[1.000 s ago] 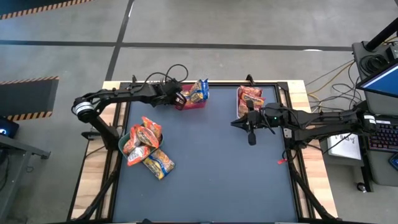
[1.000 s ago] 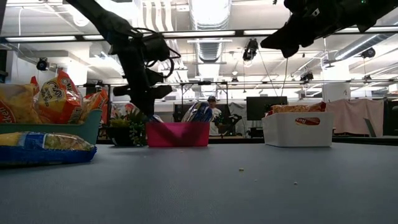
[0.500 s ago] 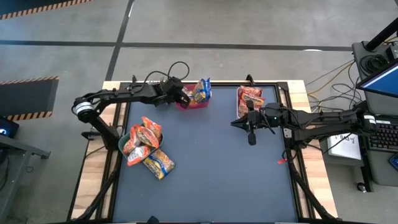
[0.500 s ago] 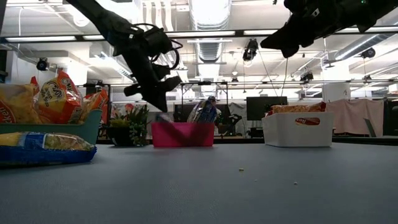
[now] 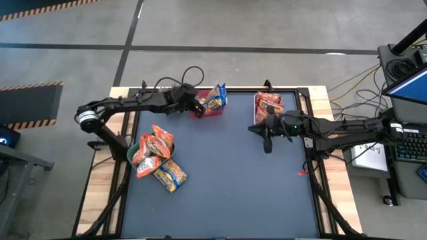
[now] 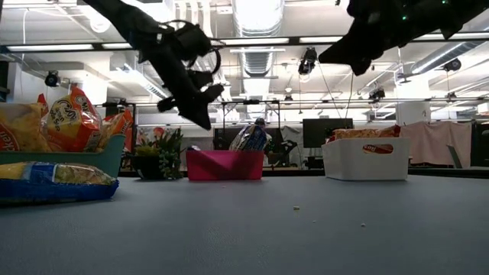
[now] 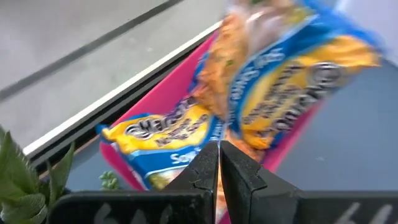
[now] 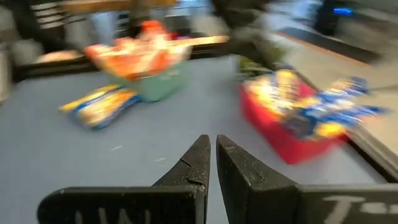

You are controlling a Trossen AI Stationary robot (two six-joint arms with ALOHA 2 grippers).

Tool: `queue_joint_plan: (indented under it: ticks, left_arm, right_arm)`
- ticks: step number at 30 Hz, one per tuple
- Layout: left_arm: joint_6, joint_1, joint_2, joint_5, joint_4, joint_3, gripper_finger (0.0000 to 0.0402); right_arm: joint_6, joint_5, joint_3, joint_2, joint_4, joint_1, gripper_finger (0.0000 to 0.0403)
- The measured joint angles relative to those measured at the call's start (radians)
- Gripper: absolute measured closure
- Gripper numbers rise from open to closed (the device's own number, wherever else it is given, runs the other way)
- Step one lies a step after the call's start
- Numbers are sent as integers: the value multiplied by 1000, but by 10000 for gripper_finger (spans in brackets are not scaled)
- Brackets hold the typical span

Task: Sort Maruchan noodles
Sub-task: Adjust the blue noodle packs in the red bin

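High view: left gripper (image 5: 197, 105) is hovering at the near-left edge of the pink bin (image 5: 208, 111) by the table's far edge, fingers pinched together, empty. Yellow-and-blue packets (image 5: 215, 97) are sticking out of that bin. Right gripper (image 5: 267, 148) is hanging over the mat just in front of the white bin (image 5: 256, 115), closed w/ nothing in it; orange packets (image 5: 270, 103) are lying in that bin. Green bin (image 5: 131, 151) at table's left is holding a pile of orange/red packets (image 5: 152, 147); one yellow-and-blue packet (image 5: 169, 175) is lying on the mat just beside it.

Low view: left gripper is hanging above the pink bin, clear of it. Small plant (image 6: 155, 149) is standing beside the bin.

Left wrist view: fingertips (image 7: 208, 163) are meeting over the yellow-and-blue packets in the pink bin.

Right wrist view: blurry, but fingers prob. touching, pointing twd the green bin and pink bin across the mat.
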Motion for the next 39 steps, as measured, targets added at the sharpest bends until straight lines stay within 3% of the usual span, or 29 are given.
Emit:
queue_joint_plan:
  ticks: [4,7,13,20,26,32,39]
  left_arm:
    - [73,-61,-63,-1,0,0,402]
    - [120,-122,-125,-7,13,-6,402]
    - [181,-261,-253,-15,74,-53,402]
    - [237,-381,-352,-118,101,-113,402]
    - [252,-397,-391,-151,101,-147,402]
    - [267,-397,-406,-166,102,-174,402]
    - [273,-397,-402,-167,102,-184,402]
  right_arm:
    - [69,174,0,45,39,-13,385]
    - [102,196,0,119,159,-50,385]
    - [96,117,126,360,219,-143,385]
    - [40,88,356,644,223,-278,385]
    - [33,-125,474,826,309,-374,386]
    - [18,-207,551,972,360,-437,386]
    - [25,-247,639,1054,337,-445,386]
